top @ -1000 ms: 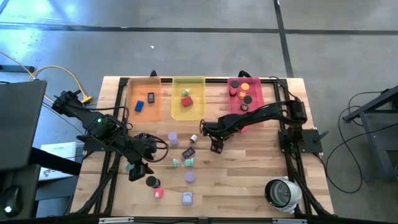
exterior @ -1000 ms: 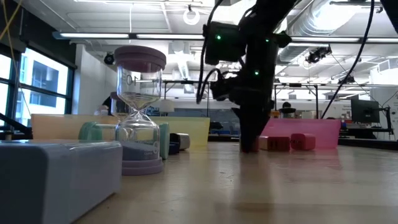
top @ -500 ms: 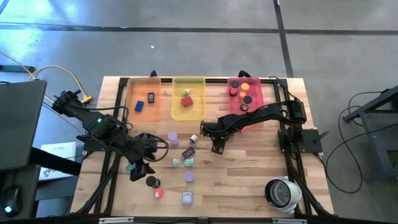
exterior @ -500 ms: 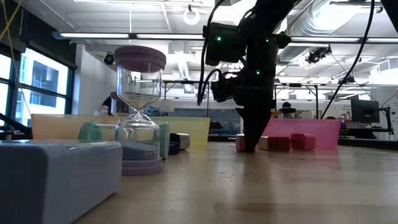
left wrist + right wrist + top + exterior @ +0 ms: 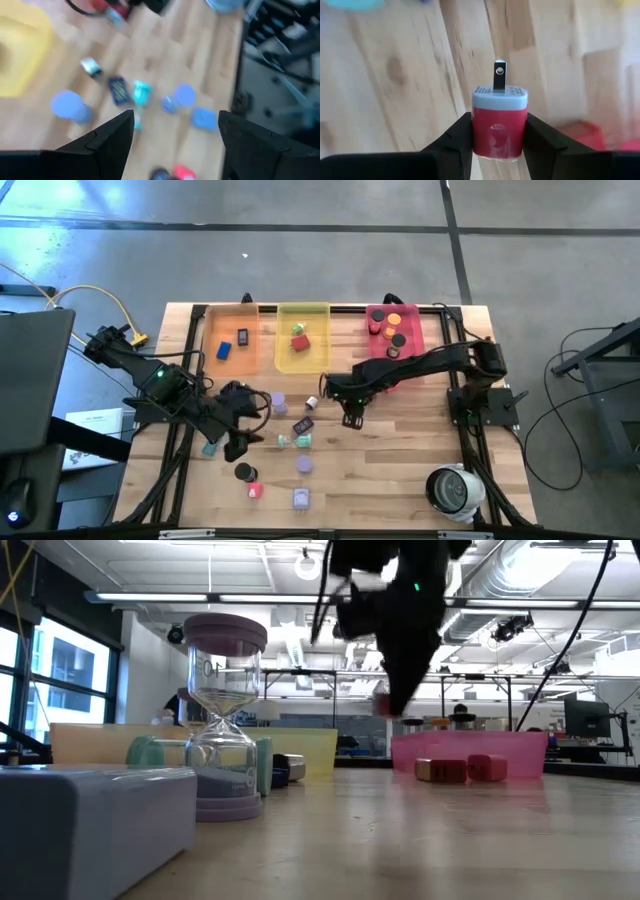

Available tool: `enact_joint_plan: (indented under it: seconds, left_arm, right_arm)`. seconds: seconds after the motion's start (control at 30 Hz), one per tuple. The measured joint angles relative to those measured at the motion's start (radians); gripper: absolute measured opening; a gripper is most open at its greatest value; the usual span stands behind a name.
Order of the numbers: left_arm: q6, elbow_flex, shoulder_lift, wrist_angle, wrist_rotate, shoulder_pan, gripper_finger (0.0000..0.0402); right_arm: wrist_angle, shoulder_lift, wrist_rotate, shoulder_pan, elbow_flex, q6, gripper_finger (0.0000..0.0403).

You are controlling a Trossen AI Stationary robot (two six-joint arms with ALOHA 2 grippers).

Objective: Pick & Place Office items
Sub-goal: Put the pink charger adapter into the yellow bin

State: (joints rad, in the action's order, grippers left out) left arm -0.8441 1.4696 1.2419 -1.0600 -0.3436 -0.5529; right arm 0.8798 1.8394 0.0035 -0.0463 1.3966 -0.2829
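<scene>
Red charger plug (image 5: 499,122) clamped in right pincer (image 5: 497,140) — seemingly lifted.

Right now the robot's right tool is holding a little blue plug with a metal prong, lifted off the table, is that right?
Not quite. The plug is red with a pale top, not blue. The right wrist view shows the right tool clamped on it, prong pointing out, lifted above the wooden table.

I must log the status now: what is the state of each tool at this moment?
Left tool: open, holding nothing, above the table.
Right tool: closed on a red plug adapter, lifted off the table.
</scene>
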Motion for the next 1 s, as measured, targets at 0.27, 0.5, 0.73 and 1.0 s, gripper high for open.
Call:
enact_joint_plan:
  seconds: [0.27,0.5,0.73,1.0]
  left_arm:
    - [0.042,0.000,0.017,0.011,-0.300,0.003,0.0282]
    - [0.248,0.000,0.027,0.017,-0.483,0.021,0.0282]
    - [0.387,0.000,0.035,0.072,-0.685,0.101,0.0282]
    - [0.916,0.000,0.044,0.264,-0.431,0.242,0.0282]
  right_arm:
    - [-0.040,-0.188,0.097,-0.061,0.102,0.001,0.0119]
    - [-0.211,-0.317,0.051,-0.079,0.106,0.025,0.0119]
    - [-0.282,-0.340,-0.064,-0.051,0.104,0.026,0.0119]
    - [-0.294,-0.343,-0.156,0.003,0.104,0.016,0.0119]
